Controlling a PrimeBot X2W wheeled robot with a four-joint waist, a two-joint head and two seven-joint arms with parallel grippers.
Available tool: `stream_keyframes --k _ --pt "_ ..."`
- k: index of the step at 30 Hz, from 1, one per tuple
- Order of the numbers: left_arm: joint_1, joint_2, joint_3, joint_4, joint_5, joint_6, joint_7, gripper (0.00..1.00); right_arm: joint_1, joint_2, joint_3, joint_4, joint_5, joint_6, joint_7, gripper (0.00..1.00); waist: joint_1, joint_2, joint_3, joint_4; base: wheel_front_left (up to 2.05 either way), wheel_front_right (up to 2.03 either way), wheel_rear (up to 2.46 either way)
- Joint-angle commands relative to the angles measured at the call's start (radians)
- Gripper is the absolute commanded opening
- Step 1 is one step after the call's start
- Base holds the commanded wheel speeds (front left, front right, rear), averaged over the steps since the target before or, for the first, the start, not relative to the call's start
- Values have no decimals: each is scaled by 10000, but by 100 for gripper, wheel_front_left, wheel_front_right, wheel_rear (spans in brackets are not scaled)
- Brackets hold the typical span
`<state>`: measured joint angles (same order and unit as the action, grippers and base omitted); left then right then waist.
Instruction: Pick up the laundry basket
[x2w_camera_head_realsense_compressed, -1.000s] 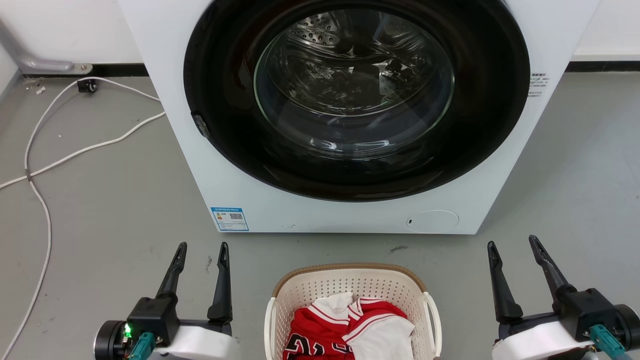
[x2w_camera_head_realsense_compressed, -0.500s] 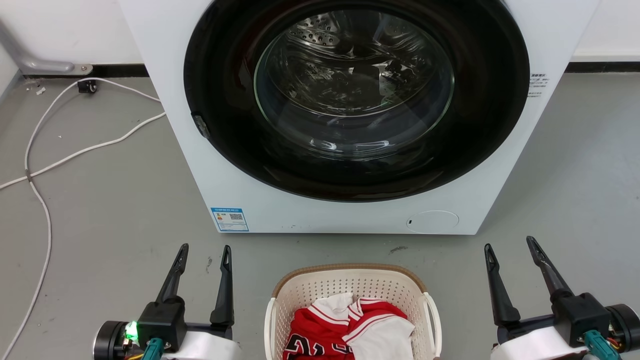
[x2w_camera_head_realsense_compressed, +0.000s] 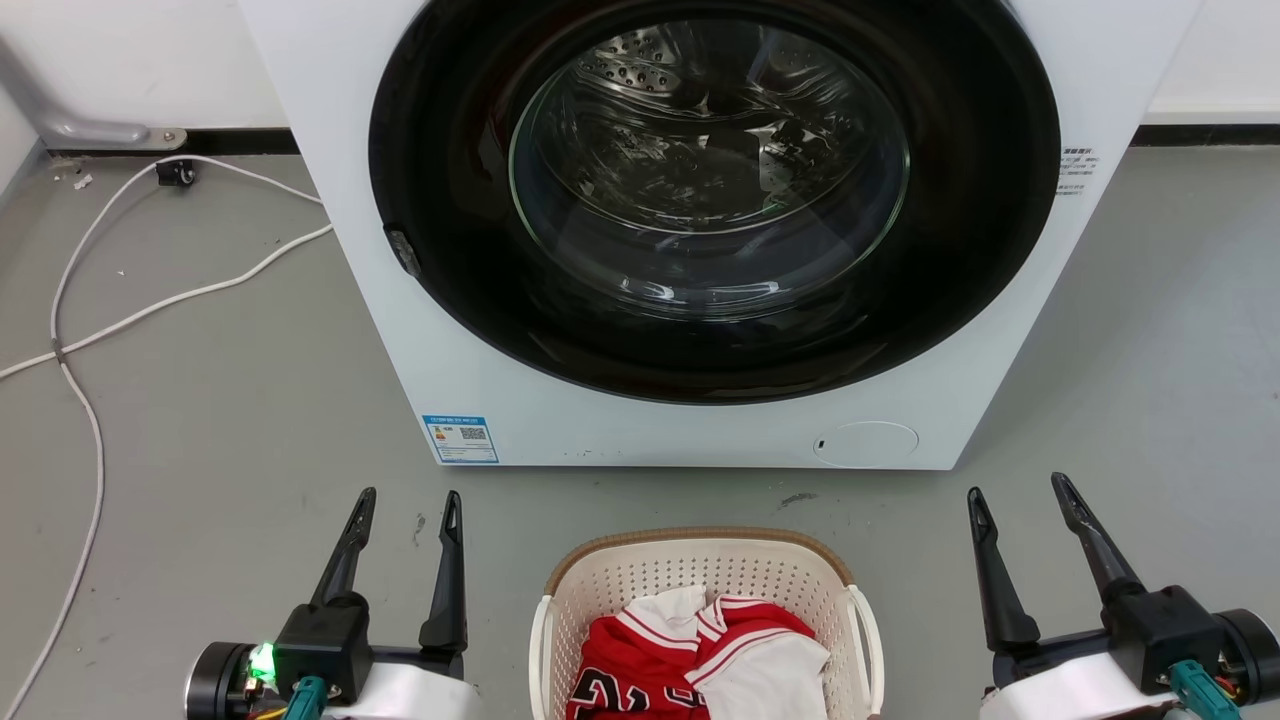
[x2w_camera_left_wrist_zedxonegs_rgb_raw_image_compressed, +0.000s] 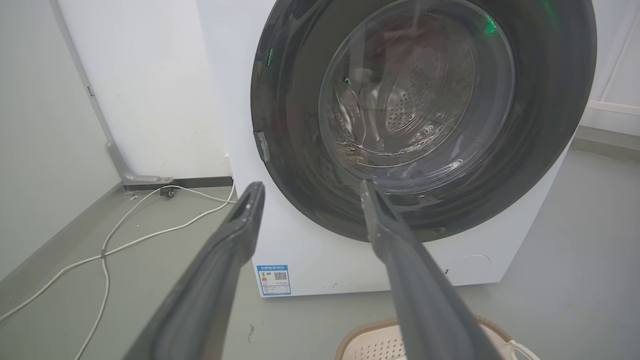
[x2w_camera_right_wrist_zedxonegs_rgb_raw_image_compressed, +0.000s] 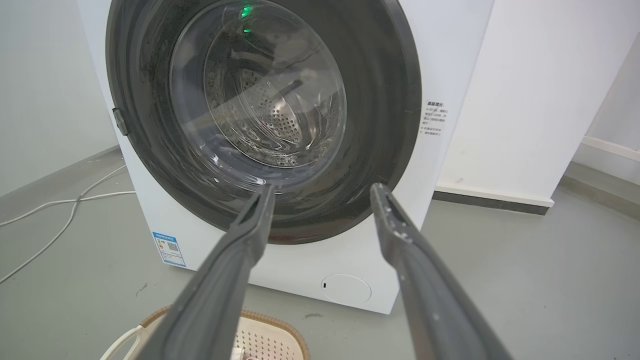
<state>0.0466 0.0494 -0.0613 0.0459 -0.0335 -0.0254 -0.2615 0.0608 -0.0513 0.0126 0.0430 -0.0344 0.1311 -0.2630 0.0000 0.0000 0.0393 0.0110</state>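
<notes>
Cream perforated basket (x2w_camera_head_realsense_compressed: 700, 575), brown rim, white handles, sits between left gripper (x2w_camera_head_realsense_compressed: 410, 492) and right gripper (x2w_camera_head_realsense_compressed: 1015, 484), both jaws spread.

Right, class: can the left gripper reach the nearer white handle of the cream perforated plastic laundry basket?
Probably yes: the open left gripper sits beside the cream perforated plastic laundry basket, with just grey floor between it and the white handle on that side.

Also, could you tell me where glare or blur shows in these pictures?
Head view: sharp, evenly lit, white reflections streak the washing machine's door glass. Left wrist view: green glint on that door; left end effector looks soft up close. Right wrist view: similar green glint.
</notes>
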Motion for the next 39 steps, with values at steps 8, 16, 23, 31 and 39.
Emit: stream_keyframes --k 8,16,23,31,39 --pt "-54 15 28 -92 3 16 -54 100 -38 20 -22 -54 74 -7 -27 100 0 0 132 -8 0 0 0" --pt "-581 13 -83 257 141 10 -43 100 -526 20 161 153 -58 -7 -27 100 0 0 808 -54 0 0 0" --pt "-1564 10 -379 1467 225 -154 -43 100 -1424 20 450 1212 -247 -7 -26 100 0 0 1943 -125 0 0 0" --pt "-3007 18 -441 3102 170 -347 -43 100 -2773 18 413 2649 -611 -7 -25 100 0 0 3702 -203 0 0 0" --pt "-4522 74 -398 4960 73 -603 -43 100 -4134 17 194 3990 -1003 -7 -25 100 0 0 5255 -233 0 0 0"
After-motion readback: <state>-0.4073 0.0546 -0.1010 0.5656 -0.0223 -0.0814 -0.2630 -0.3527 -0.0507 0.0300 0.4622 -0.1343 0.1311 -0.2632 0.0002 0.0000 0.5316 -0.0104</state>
